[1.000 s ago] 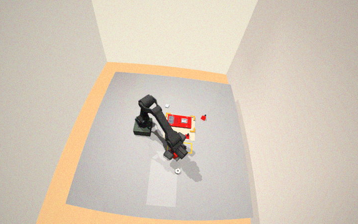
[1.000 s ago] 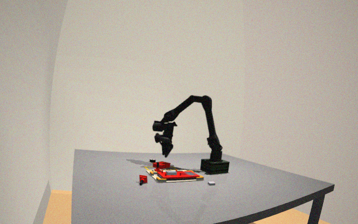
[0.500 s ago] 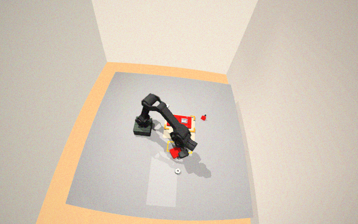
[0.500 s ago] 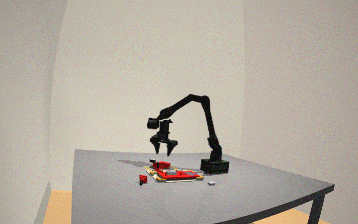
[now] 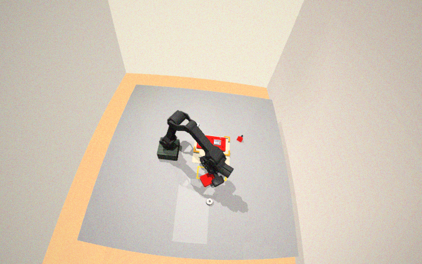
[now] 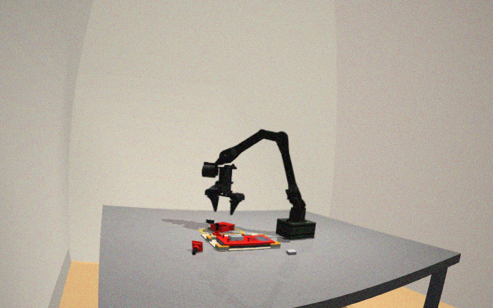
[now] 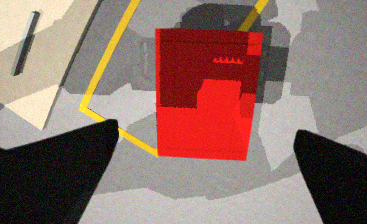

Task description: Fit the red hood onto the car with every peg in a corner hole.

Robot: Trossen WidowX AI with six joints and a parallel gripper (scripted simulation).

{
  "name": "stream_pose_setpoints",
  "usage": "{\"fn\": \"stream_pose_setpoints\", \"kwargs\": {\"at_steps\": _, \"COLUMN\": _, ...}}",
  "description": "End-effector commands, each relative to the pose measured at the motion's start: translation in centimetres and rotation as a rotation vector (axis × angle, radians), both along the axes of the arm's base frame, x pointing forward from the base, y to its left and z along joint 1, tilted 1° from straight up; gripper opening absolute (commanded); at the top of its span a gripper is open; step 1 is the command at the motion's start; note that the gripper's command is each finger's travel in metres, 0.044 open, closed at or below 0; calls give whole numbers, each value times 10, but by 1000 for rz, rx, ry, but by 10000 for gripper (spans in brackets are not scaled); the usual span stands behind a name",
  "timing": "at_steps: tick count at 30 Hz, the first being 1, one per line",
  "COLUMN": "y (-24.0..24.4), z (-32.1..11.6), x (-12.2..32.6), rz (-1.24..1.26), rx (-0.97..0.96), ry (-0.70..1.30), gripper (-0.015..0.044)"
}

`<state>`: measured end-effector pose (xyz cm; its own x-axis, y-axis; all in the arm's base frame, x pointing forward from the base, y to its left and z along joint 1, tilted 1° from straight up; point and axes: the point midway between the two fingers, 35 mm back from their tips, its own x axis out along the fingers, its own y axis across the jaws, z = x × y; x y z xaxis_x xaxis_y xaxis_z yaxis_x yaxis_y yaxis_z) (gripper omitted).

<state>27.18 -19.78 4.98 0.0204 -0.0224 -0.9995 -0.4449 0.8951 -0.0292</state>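
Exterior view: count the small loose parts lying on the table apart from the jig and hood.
3: a red part left of the jig, a grey block right of it, a ring beyond the hood. The arm may hide others.

Small white ring (image 5: 209, 201) lies on table (image 5: 140, 196).
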Motion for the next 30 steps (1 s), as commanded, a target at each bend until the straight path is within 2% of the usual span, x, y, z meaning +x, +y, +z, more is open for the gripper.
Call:
{"fn": "stream_pose_setpoints", "kwargs": {"at_steps": 1, "y": -1, "z": -3, "x": 0, "rz": 7, "rx": -3, "ry": 3, "gripper": 440}}
{"fn": "stream_pose_setpoints", "kwargs": {"at_steps": 30, "y": -1, "z": -24, "x": 1, "rz": 7, "rx": -3, "ry": 3, "gripper": 440}}
